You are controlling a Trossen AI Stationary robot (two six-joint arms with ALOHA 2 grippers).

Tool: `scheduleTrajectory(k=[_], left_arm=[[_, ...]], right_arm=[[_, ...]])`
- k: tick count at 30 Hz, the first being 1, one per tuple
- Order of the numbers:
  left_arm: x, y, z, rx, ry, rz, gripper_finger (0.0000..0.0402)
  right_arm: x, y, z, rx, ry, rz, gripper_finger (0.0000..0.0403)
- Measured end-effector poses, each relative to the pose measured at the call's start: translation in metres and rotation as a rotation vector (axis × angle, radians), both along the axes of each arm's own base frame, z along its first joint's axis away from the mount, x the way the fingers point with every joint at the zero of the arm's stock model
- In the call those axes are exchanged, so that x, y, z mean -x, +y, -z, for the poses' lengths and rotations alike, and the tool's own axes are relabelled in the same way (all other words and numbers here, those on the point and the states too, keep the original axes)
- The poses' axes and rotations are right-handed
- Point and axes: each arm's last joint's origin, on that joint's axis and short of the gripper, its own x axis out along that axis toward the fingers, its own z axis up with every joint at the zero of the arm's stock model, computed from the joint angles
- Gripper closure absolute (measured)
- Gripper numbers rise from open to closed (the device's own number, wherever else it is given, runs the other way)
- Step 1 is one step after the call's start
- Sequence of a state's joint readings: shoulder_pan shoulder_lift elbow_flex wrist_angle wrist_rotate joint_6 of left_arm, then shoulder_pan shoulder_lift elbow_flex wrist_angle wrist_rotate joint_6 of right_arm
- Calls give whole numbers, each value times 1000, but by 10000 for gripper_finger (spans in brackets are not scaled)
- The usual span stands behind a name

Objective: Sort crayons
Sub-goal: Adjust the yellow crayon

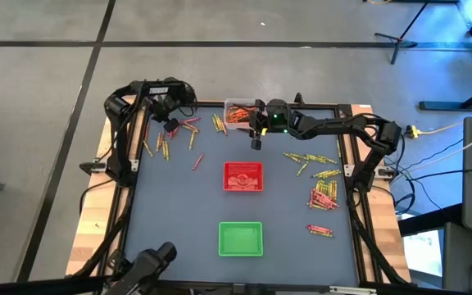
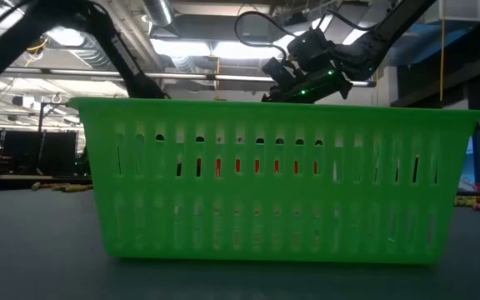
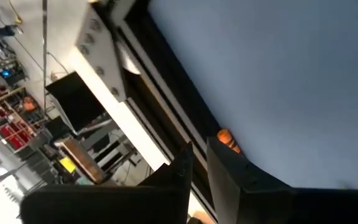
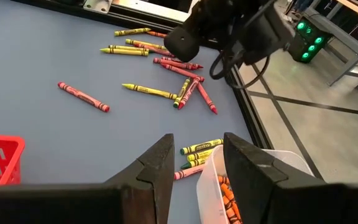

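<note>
Red, yellow and olive crayons lie loose on the blue mat, in a far-left cluster (image 1: pixel 174 135) and at the right (image 1: pixel 322 192). Orange crayons (image 4: pixel 227 198) fill a clear tray (image 1: pixel 234 106) at the far edge. My left gripper (image 1: pixel 170 123) hangs low over the far-left cluster, its fingers (image 3: pixel 229 177) almost together. An orange crayon end (image 3: pixel 225 138) shows right at one fingertip. My right gripper (image 4: pixel 194 158) stands open above the clear tray's near rim (image 4: pixel 211 165), with nothing between its fingers. My left gripper comes slanting down at the mat's far-left part. An orange crayon end (image 3: pixel 227 139) shows past one fingertip, and the finger itself hides the rest. I cannot tell whether the gripper touches or holds it.
A red tray (image 1: pixel 242 176) sits mid-table and a green tray (image 1: pixel 241 238) nearer the front edge; the green tray (image 2: pixel 282 175) fills the low view. A single red crayon (image 4: pixel 82 96) lies apart on bare mat. The table's frame rail (image 3: pixel 160 118) runs close behind my left gripper.
</note>
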State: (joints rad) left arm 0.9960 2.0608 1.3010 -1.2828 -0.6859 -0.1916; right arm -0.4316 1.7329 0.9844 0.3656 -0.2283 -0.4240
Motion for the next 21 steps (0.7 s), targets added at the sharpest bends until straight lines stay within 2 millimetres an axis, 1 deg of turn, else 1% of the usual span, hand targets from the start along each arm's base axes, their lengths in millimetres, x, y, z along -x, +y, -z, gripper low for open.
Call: scheduleTrajectory(k=[6, 9, 11, 16, 19, 21], left_arm=[[8, 6, 16, 25, 4, -74, 393], [6, 7, 16, 21, -33, -86, 399], [7, 7, 17, 58, -61, -93, 401], [13, 14, 14, 83, -109, -131, 401], [15, 14, 13, 103, -109, -135, 401], [14, 8, 10, 132, -64, -117, 401]], right_arm=[[0, 0, 0, 0, 0, 0, 265], [0, 0, 0, 0, 1, 0, 265], [0, 0, 0, 0, 1, 0, 265], [0, 0, 0, -3, 1, 1, 265], [0, 0, 0, -5, 1, 2, 265], [0, 0, 0, -5, 1, 2, 265]])
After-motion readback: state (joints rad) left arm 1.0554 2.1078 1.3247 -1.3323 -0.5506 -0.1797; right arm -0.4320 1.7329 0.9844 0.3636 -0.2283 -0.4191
